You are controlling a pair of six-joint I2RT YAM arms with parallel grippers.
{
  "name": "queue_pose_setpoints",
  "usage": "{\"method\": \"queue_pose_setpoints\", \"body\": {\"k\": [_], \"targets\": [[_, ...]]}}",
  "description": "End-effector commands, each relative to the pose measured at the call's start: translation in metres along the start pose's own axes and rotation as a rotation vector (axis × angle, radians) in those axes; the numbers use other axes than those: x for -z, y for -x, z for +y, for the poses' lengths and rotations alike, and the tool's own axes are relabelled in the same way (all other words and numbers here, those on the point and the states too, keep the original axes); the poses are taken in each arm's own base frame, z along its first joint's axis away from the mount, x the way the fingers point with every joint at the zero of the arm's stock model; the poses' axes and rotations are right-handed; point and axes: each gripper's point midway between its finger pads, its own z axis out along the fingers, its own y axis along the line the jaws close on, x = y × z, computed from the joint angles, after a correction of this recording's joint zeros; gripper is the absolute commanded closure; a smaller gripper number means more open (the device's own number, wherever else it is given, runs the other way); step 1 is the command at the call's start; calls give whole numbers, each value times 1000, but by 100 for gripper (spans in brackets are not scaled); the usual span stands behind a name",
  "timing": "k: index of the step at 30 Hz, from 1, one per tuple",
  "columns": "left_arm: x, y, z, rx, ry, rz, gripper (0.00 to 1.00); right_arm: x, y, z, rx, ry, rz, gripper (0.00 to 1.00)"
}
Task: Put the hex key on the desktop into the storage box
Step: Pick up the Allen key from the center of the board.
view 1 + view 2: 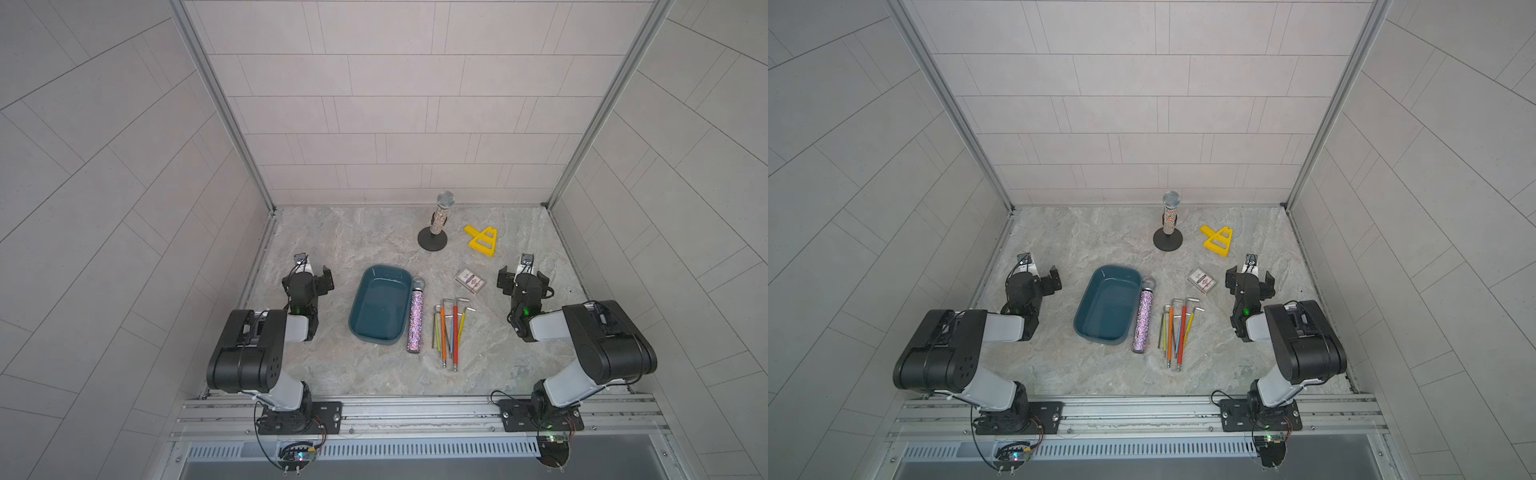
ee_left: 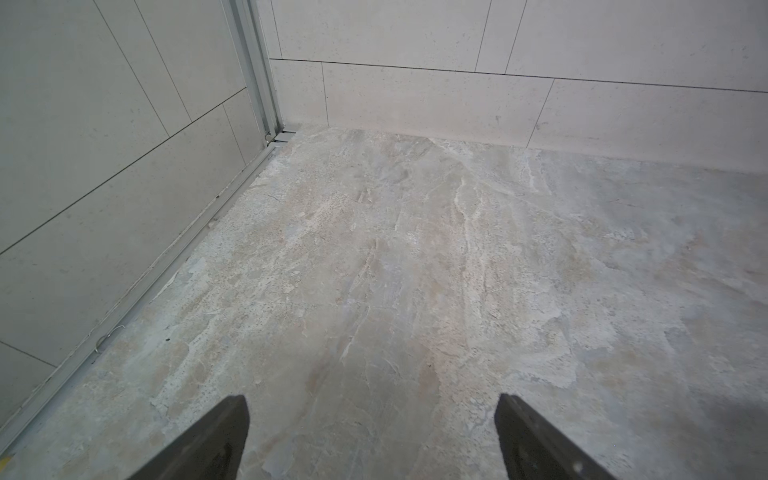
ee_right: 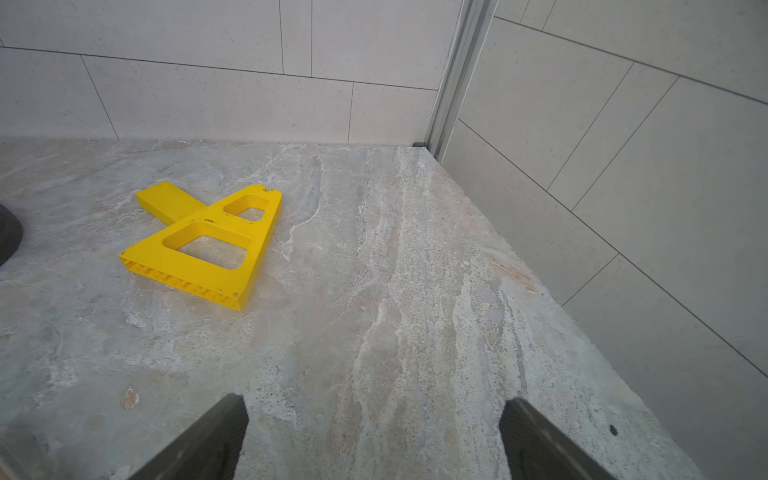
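When scanned from the desk's left edge, found the left gripper (image 1: 307,278) spread wide and empty, then the storage box (image 1: 378,307), a shallow, smooth teal tub with rounded corners, a glittery microphone (image 1: 415,320) just beside its right wall. Further right, noted the hex keys (image 1: 451,328): thin, colour-sleeved L-shaped rods lying flat, long axes front-to-back, bent ends toward the back edge. Judged the right gripper (image 1: 523,279), likewise wide and empty, the nearer.
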Motion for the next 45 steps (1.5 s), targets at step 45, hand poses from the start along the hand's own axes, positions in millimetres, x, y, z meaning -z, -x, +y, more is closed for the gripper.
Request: {"method": "queue_pose_setpoints", "body": {"k": [45], "targets": [[92,143,-8,427,-49,19,0,96,220,4,-423,175,-219,0]]}}
